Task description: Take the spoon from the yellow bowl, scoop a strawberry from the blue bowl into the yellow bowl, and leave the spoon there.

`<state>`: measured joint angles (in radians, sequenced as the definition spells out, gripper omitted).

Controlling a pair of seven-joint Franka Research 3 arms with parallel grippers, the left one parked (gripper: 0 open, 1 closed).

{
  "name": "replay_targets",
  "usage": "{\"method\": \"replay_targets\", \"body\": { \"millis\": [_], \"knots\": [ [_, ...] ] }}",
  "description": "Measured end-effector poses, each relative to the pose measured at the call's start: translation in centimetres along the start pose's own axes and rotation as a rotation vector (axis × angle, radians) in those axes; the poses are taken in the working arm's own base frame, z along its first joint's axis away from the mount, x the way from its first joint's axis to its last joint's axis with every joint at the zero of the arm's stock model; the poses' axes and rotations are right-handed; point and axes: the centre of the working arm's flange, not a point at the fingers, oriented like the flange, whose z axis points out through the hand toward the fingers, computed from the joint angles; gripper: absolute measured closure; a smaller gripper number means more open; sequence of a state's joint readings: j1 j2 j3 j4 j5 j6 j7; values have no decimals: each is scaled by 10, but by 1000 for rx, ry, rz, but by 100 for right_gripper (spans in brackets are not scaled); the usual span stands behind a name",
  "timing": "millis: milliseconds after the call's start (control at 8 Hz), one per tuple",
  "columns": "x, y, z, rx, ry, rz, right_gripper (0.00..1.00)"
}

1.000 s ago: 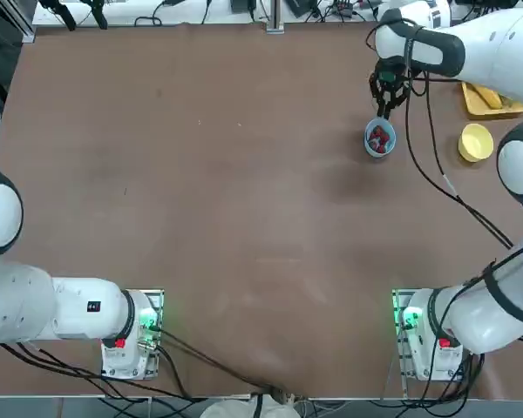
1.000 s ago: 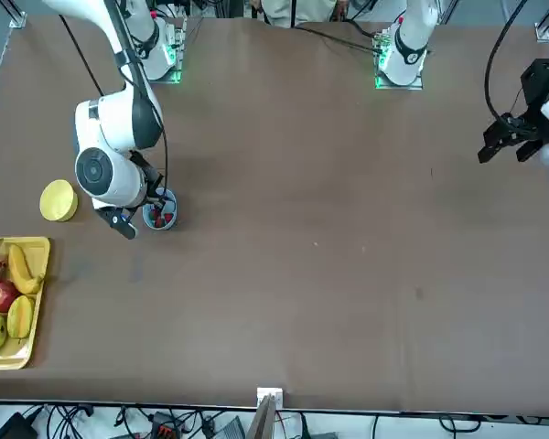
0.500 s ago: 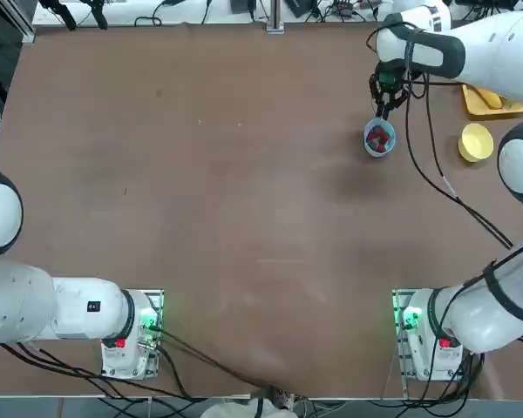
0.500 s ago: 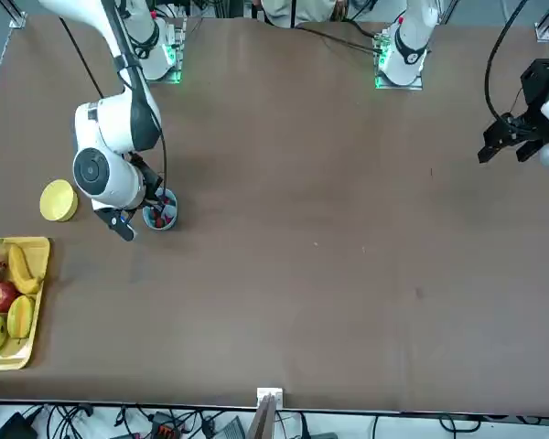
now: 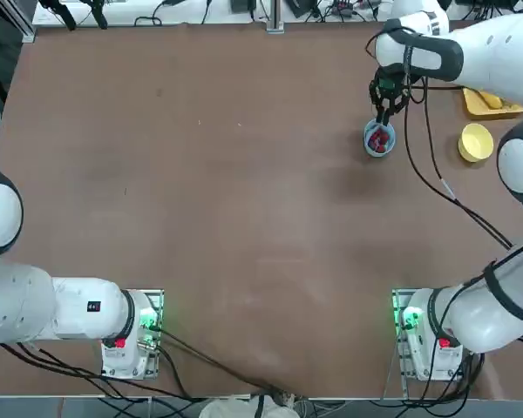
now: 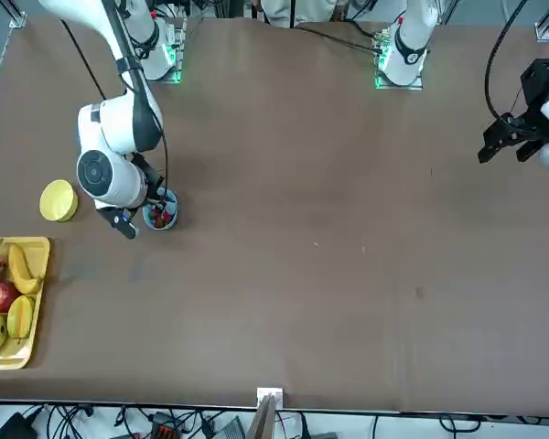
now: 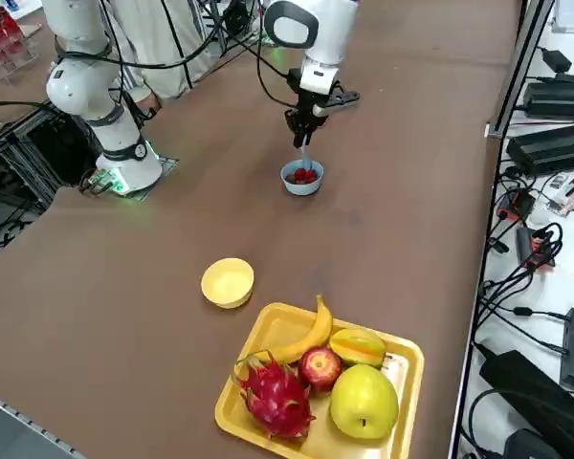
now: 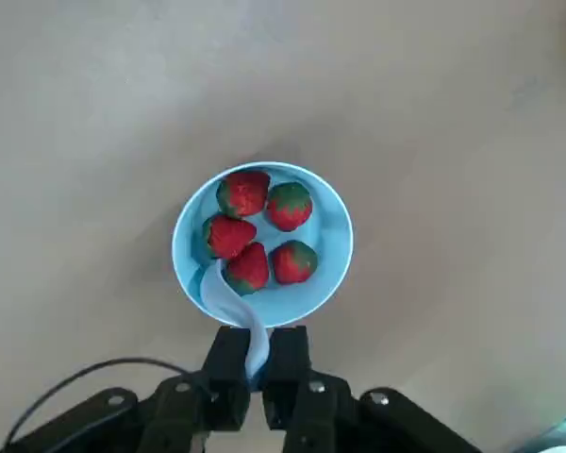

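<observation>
Brown table (image 5: 244, 218): right claw (image 8: 256, 363) pinches spoon (image 8: 231, 302) in blue bowl (image 8: 325, 269).

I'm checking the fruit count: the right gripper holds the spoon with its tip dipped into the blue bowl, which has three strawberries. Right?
Not quite: the right wrist view shows five strawberries in the blue bowl, not three. The rest stands: the right gripper is shut on the spoon, whose tip dips into that bowl.

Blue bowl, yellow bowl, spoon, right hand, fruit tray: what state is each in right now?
blue bowl: upright, five strawberries inside.
spoon: gripped by the handle, tip in the blue bowl beside the berries.
right hand: shut on the spoon, above the blue bowl.
yellow bowl: upright, empty.
fruit tray: holds fruit.
</observation>
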<state>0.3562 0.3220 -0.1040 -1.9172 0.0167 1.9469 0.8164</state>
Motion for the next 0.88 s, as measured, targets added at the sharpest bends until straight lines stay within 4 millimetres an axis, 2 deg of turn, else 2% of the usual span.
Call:
{"method": "replay_targets", "body": {
  "millis": [500,875],
  "knots": [
    [1,0,11,-20,-9,-1,89],
    [-10,-9,12,-88,39,-56,89]
  ]
}}
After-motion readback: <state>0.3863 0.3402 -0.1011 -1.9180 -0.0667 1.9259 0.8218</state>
